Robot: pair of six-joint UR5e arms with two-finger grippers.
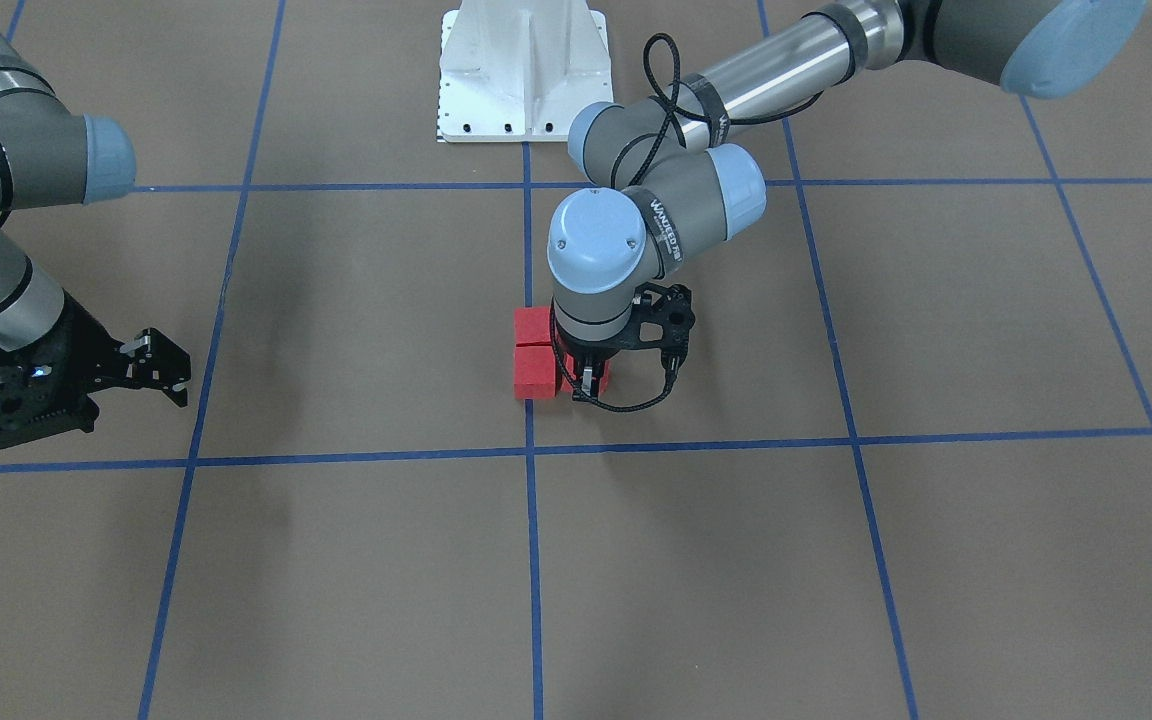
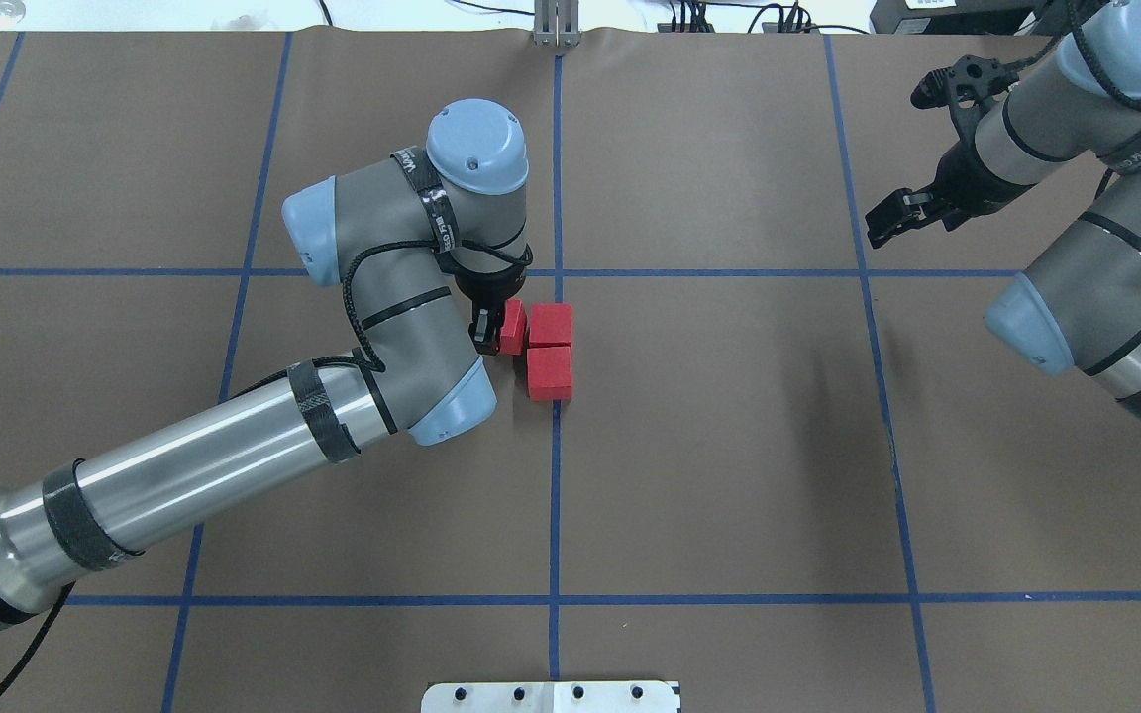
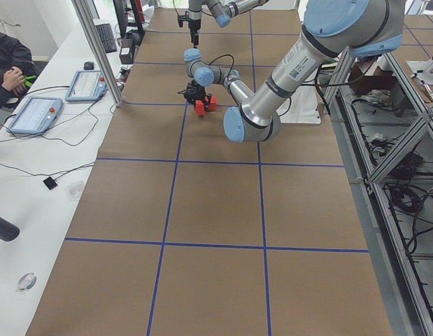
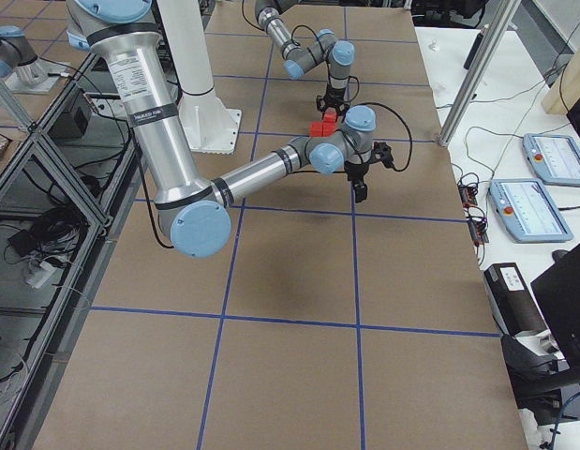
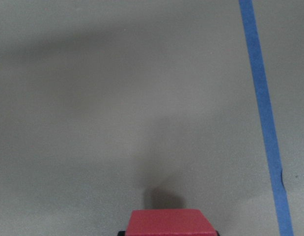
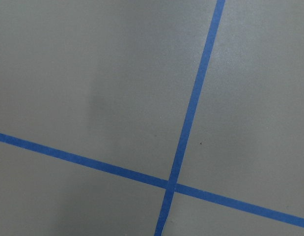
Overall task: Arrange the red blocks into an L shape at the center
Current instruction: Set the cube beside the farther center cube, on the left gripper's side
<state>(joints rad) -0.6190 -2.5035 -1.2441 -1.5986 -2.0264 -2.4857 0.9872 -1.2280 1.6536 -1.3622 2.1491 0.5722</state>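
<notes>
The left gripper is closed on one red block at the centre of the brown surface, just left of the middle blue tape line. The fingers are clamped on the block's sides. Two more cubes lie on that line, touching each other: the far block and the near block. The held block sits close beside the far one. The right gripper hangs toward the far right corner of the surface, fingers spread and empty.
</notes>
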